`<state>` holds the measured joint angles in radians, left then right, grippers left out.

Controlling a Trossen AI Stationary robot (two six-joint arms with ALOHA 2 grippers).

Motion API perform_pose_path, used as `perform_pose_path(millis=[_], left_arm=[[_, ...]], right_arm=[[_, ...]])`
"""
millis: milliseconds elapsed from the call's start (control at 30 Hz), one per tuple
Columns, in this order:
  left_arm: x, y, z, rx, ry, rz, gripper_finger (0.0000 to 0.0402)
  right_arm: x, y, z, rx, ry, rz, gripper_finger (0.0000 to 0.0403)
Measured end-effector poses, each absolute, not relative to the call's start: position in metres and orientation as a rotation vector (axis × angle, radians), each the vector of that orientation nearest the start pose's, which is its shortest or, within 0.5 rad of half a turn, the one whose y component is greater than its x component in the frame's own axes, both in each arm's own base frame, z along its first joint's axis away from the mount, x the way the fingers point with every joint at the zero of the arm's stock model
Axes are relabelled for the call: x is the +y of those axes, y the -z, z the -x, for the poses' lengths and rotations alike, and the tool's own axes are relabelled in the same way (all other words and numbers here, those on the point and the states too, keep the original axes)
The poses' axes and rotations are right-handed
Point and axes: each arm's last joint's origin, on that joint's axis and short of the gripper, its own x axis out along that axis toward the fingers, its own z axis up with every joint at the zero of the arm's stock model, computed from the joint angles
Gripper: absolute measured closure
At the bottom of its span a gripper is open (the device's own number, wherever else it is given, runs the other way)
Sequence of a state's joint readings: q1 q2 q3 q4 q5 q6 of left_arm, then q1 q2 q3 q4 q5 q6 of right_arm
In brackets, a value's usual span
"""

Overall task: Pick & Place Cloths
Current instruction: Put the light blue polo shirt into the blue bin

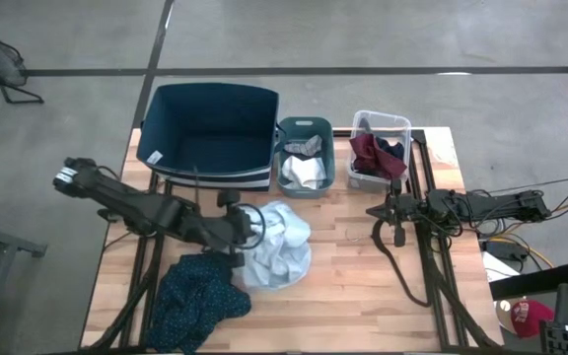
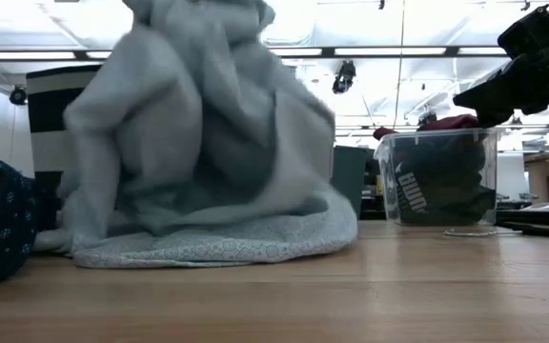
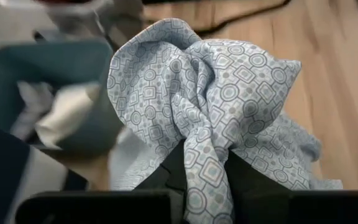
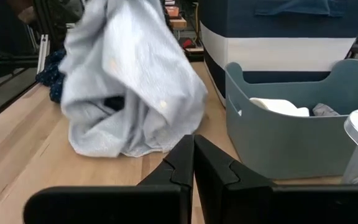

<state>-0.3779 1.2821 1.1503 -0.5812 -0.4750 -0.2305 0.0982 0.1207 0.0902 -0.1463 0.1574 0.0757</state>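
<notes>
blue bin (image 1: 210,123); teal bin (image 1: 305,126); clear bin (image 1: 381,125)

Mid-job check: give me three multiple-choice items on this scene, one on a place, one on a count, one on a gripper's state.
1. Where does the dark teal patterned cloth lie?
A. in the large navy bin
B. on the wooden table
C. in the clear bin

2. How many bins stand at the table's far edge?
A. two
B. three
C. four

3. The left gripper is:
A. open
B. shut, empty
C. shut on the pale blue-grey patterned cloth

Key: B, it lies near the table's front; B, the large navy bin, small teal bin and clear plastic bin; C, fabric is bunched between its fingers.
</notes>
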Motion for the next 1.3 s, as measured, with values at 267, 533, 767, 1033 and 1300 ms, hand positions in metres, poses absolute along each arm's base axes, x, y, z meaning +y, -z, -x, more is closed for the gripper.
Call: perform_pose_path(millis=[267, 533, 767, 1033, 1300], left_arm=[[-0.073, -0.383, -0.235, 0.566, -0.357, -0.176, 0.0363], [-0.058, -0.439, -0.217, 0.429, -0.696, -0.333, 0.0363], [-0.037, -0.466, -0.206, 0.420, -1.082, -0.533, 0.0363], [0.007, -0.470, -0.204, 0.594, -1.374, -0.661, 0.0357], [0.066, -0.438, -0.213, 0.741, -1.457, -0.572, 0.0355]], right_arm=[[0.005, -0.171, -0.099, 0.173, 0.066, -0.054, 0.0394], [0.005, -0.171, -0.099, 0.173, 0.066, -0.054, 0.0394], [0.005, -0.171, -0.099, 0.172, 0.066, -0.054, 0.0394], [0.005, -0.171, -0.099, 0.172, 0.066, -0.055, 0.0394], [0.005, -0.171, -0.099, 0.172, 0.066, -0.054, 0.0394]])
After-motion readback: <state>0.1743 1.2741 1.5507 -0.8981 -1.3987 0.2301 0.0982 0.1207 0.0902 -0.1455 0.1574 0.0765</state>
